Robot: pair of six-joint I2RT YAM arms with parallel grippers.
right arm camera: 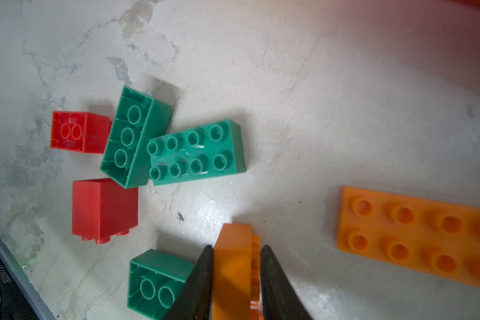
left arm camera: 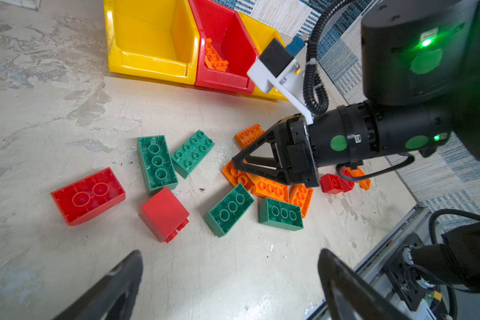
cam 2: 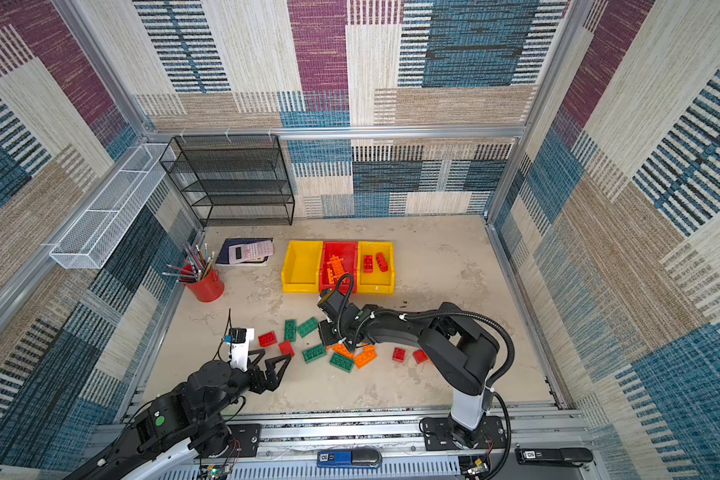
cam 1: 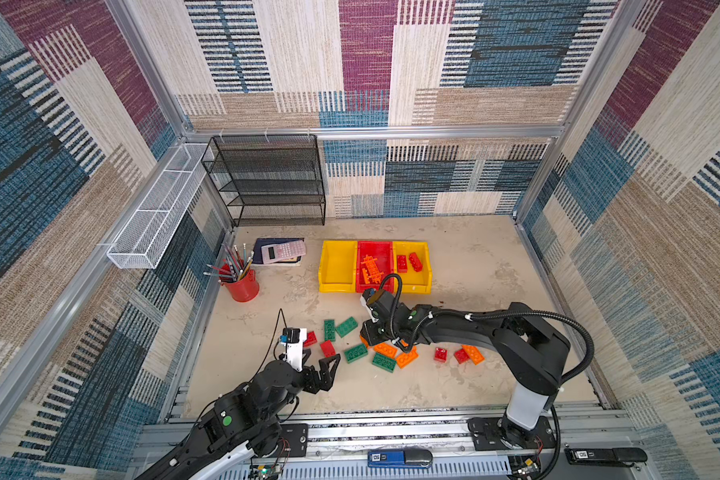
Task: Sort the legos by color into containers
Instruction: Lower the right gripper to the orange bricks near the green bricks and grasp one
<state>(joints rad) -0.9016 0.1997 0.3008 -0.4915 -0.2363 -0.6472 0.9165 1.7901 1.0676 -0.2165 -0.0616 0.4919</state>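
We've got the right end effector (right arm camera: 236,249) clamped on a chunky orange plastic studded brick (right arm camera: 231,273), down among scattered bricks (cam 1: 355,353) on the pale surface (cam 1: 391,395); the left end effector (left arm camera: 230,253) hangs wide open nearby.

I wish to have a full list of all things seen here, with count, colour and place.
plastic bins: three, yellow, red, yellow, side by side at the back of the table.
studded plastic bricks in bins: several orange in the red bin; two red in the right yellow bin.
loose bricks: four green, four red, about five orange, mid-table.
mesh shelf rack: one, black, back left corner.
wire basket: one, white, left wall.
pencil cup: one, red, left of bins.
calculator: one, pink, on a dark blue book.
left pincer: open, front left.
right pincer: shut on one orange brick.
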